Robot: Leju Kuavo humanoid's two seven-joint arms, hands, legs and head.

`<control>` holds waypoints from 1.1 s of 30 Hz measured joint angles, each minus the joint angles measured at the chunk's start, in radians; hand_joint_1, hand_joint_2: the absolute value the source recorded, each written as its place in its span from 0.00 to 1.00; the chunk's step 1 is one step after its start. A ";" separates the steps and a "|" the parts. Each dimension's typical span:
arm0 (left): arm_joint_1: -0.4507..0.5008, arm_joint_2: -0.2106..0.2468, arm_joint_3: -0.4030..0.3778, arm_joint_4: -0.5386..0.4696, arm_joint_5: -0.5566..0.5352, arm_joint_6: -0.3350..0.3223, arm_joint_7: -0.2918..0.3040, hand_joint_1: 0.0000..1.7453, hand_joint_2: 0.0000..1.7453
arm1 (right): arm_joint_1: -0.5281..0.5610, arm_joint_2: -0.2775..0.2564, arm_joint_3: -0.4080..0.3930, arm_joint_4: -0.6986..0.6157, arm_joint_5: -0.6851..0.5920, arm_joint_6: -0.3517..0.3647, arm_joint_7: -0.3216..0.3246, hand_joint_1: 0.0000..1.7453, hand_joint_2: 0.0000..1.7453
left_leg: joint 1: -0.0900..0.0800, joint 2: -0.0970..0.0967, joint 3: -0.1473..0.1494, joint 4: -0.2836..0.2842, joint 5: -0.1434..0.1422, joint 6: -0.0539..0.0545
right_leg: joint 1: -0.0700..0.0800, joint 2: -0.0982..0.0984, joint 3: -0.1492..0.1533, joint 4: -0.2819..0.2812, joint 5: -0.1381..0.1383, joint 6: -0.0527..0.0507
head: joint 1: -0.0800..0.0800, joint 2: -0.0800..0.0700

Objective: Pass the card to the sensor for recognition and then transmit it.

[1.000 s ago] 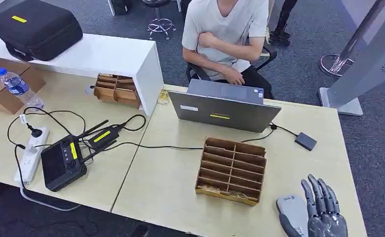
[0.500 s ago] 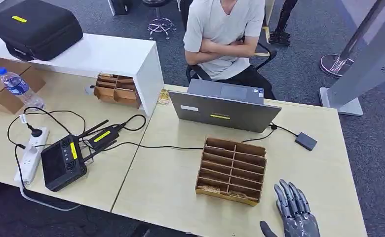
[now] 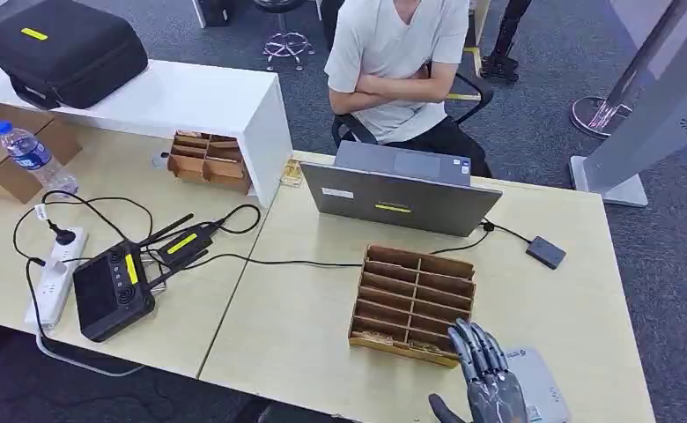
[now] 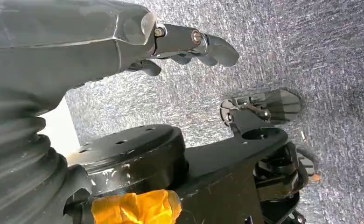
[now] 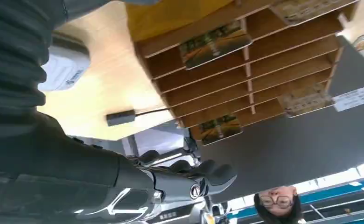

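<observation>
Your right hand (image 3: 490, 383) hovers at the tray's (image 3: 415, 302) near corner, fingers straight and a little apart, holding nothing. Cards (image 5: 215, 43) lie in the tray's slots, plain from the right wrist. The left hand (image 4: 180, 44) hangs over carpet, fingers loosely bent, empty.

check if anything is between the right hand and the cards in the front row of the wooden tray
Nothing visible blocks it. The right hand hovers open at the near right corner of the wooden tray, and the cards lie uncovered in the front row. The grey sensor sits just right of the hand, out of the path.
</observation>
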 joint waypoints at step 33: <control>-0.003 -0.006 0.000 0.000 -0.029 0.003 0.006 0.00 1.00 | -0.117 0.169 0.010 0.224 -0.089 -0.007 -0.114 0.00 1.00 | 0.000 0.000 0.000 0.000 0.000 0.000 | 0.000 0.000 0.000 0.000 0.000 0.000 | 0.000 0.000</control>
